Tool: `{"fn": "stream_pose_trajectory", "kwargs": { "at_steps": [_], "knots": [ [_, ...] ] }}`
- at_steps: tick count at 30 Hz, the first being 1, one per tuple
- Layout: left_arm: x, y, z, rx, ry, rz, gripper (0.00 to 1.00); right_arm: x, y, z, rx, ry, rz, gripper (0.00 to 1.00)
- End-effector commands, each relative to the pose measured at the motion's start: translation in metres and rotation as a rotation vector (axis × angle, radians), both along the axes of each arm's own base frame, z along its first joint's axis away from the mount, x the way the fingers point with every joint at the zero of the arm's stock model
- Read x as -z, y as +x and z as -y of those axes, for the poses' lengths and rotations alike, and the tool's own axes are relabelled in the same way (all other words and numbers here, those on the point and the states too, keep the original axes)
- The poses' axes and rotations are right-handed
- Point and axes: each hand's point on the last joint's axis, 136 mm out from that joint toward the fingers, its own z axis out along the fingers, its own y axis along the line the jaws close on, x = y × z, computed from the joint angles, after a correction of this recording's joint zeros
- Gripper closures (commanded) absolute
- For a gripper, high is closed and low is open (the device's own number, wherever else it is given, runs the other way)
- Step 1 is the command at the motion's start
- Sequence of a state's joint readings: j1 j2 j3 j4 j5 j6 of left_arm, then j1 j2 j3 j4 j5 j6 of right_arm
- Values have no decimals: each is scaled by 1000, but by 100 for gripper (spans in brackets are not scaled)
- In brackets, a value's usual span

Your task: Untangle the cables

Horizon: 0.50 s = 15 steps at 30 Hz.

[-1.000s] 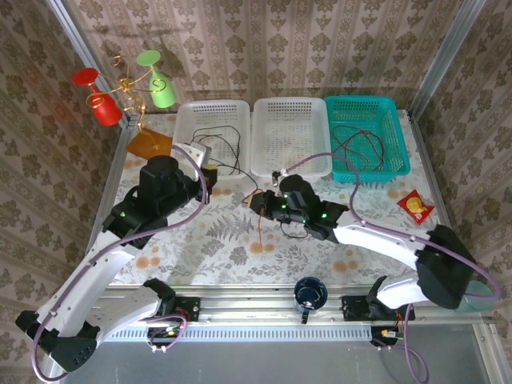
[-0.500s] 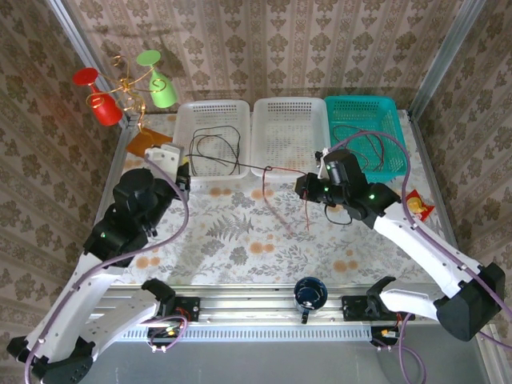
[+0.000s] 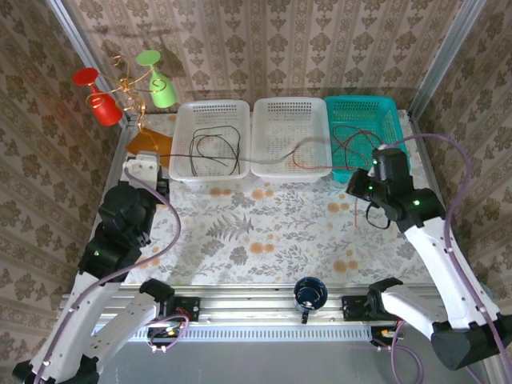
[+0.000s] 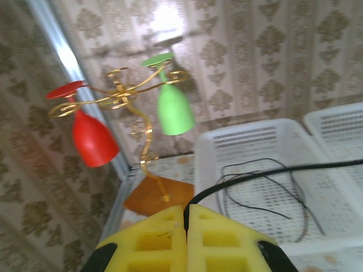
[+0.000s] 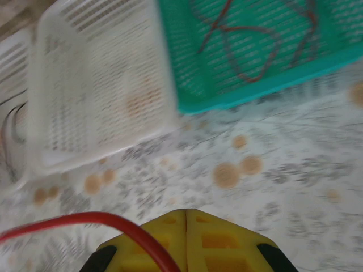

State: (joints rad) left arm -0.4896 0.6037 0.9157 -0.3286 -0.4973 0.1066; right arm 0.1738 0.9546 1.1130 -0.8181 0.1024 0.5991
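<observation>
A thin black cable (image 4: 283,173) is running taut from the left claw (image 4: 187,208), whose yellow fingers are closing tight on it, out to the right above the left white basket (image 3: 186,112). A thin red cable (image 5: 85,217) is curving away to the left from the right claw (image 5: 186,218), which is likewise pinching it between fully closed fingers, above the floral surface (image 3: 264,232) just in front of the baskets. From above, a blurred thin line is crossing over the middle white basket (image 3: 264,108) between the two claws; whether the black and red cables are touching there cannot be told. A second black cable (image 4: 258,207) is lying in loose loops inside the left basket. Red and dark cables (image 3: 352,138) are lying curled in the teal basket (image 3: 400,152) at the right. A gold stand (image 4: 142,122) is holding a red glass and a green glass upside down at the back left corner.
</observation>
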Motion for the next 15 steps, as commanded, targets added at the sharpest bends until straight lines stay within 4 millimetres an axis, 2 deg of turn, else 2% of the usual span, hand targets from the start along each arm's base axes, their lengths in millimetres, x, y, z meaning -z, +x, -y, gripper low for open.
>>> {"fn": "stream_pose_trajectory", "kwargs": {
  "at_steps": [1,5,9,13,15],
  "knots": [
    [-3,-2,-27,-123,4,37,100,-9,-18,42,135,-120,-16,100],
    [2,-4,-41,-181,-24,37,100,-16,-30,75,262,-158,-14,100],
    [8,-7,-41,-172,-63,31,100,-21,-41,96,365,-175,11,100],
    [18,-7,-36,-146,-87,-3,100,-28,-39,90,332,-147,64,100],
    [24,-5,-27,-98,-114,-21,100,-37,-35,85,299,-132,98,100]
  ]
}}
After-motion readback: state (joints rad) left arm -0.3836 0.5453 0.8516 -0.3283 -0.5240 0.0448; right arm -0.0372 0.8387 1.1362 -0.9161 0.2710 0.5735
